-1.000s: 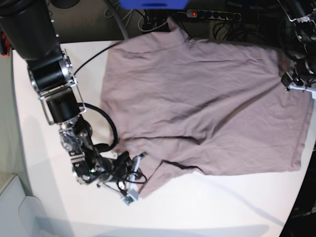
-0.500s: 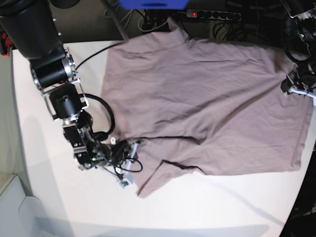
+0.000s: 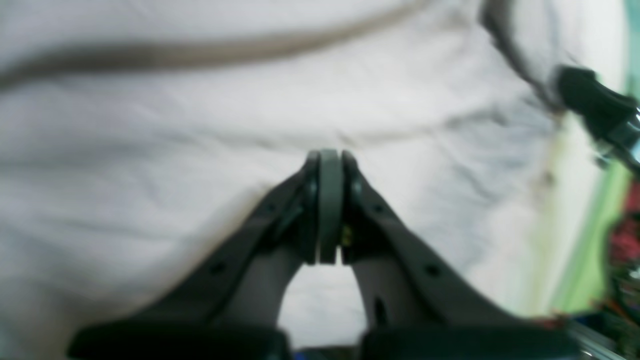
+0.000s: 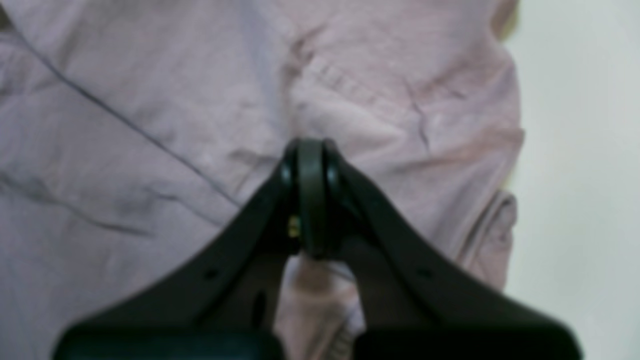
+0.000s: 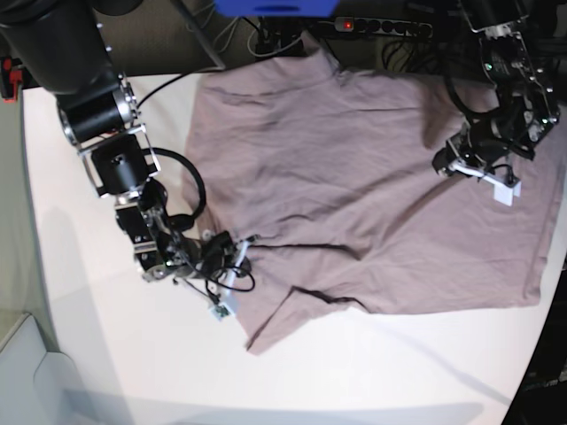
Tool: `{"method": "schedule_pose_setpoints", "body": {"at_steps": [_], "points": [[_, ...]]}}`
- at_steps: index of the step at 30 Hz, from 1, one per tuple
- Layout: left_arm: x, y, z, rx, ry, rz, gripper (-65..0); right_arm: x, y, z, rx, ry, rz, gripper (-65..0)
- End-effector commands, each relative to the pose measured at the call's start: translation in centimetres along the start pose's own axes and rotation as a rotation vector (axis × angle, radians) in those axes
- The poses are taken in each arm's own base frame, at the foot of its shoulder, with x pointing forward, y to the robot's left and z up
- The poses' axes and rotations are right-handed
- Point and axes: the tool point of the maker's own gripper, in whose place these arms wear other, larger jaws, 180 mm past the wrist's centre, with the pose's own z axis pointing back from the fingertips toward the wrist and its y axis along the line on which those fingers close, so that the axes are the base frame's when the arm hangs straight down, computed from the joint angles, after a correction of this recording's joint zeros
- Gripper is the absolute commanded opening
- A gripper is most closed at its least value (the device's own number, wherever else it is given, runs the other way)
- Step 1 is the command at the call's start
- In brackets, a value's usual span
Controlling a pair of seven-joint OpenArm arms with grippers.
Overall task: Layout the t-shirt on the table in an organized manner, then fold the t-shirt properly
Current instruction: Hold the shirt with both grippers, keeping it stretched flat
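While the t-shirt lies spread across the table toward its far edge, the right gripper is down on it and the left gripper hovers over it, jaws together, holding nothing, apparently repositioning.

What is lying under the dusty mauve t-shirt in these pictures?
The mauve short-sleeved t-shirt is spread on the smooth white table, visible around it. The tabletop beneath is covered, so anything there cannot be seen. Its far edge overhangs the table.

Robot lab: power strip, tangled cables.
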Motion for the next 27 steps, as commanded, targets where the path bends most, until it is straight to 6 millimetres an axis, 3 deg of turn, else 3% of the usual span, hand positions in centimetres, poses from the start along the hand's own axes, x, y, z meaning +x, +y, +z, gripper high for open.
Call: {"method": "schedule_pose_setpoints", "body": {"at_steps": [1, 5, 12, 15, 20, 24, 27], "points": [[0.4, 0.5, 0.2, 0.027, -0.009, -0.005, -65.0, 2.7, -0.4, 0.5, -0.006, -0.061, 0.019, -65.0], [-0.5, 2.8, -0.3, 0.106, 0.025, -0.002, -65.0, 4.6, -1.0, 1.0, -0.025, -0.128, 0.039, -65.0], [0.8, 8.4, 0.0, 0.218, -0.008, 0.017, -65.0, 6.4, -2.5, 1.6, -0.095, -0.119, 0.148, -65.0], [1.4, 10.5, 0.6, 0.262, -0.013, 0.023, -65.0, 6.1, -3.5, 2.1, -0.113, -0.114, 0.141, -65.0], [3.6, 11.6, 2.0, 0.3, -0.045, -0.013, -65.0, 4.6, -5.7, 3.0, -0.147, -0.071, 0.068, -65.0], [5.5, 12.2, 3.3, 0.316, -0.069, -0.036, -65.0, 2.9, -5.7, 2.8, -0.143, -0.018, 0.05, -65.0], [7.1, 11.1, 4.3, 0.224, -0.11, 0.028, -65.0, 2.7, -4.8, 3.0, -0.135, -0.031, 0.072, -65.0]]}}
